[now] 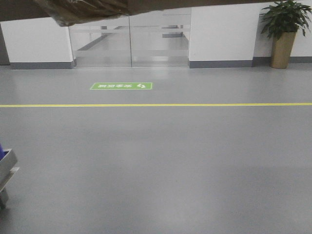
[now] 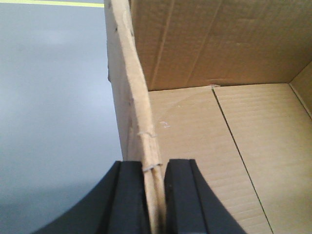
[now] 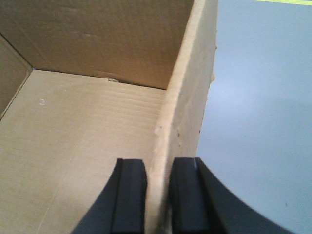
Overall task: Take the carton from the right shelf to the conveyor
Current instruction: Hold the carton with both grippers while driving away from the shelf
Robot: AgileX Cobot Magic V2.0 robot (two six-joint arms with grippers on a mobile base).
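The brown carton [image 2: 219,126] is held up over the grey floor, its open empty inside facing both wrist cameras. My left gripper [image 2: 155,168] is shut on the carton's left wall, one black finger [image 2: 129,195] outside and one inside. On the opposite side, the right gripper [image 3: 158,165] is shut on the carton's [image 3: 87,131] right wall in the same way. In the front view only the carton's ragged taped lower edge [image 1: 92,10] shows along the top of the frame. The right shelf and the conveyor are out of view.
Grey floor [image 1: 161,161] stretches ahead with a yellow line [image 1: 156,105] and a green floor sign [image 1: 121,86]. Glass doors [image 1: 129,41] stand at the far wall, with a potted plant [image 1: 284,29] at far right. A grey metal corner [image 1: 7,168] juts in at lower left.
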